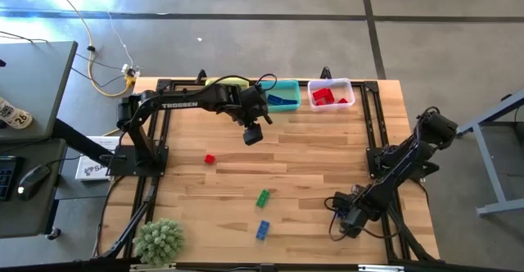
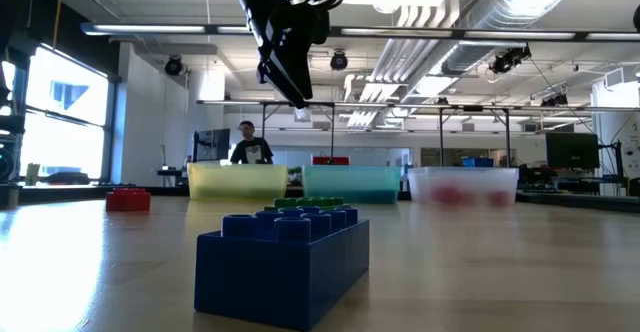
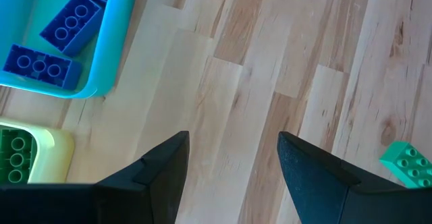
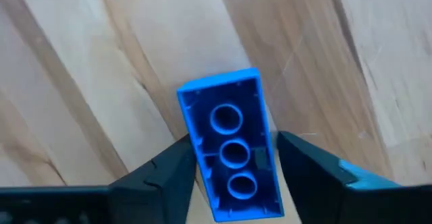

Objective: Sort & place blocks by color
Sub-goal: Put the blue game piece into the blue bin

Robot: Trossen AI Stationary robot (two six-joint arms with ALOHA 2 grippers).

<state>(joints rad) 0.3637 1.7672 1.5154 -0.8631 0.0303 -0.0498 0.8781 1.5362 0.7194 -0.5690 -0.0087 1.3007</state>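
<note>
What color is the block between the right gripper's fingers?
Blue, clearest in the right wrist view.

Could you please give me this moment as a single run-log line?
left gripper: open, empty, above table near teal bin | right gripper: closing on blue block | loose on table: red block, green block, second blue block

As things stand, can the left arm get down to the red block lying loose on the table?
Probably yes. The left gripper hangs open and empty above bare wood, and the red block lies alone in the open nearby. The right gripper, across the table, is closing on a blue block.
</note>
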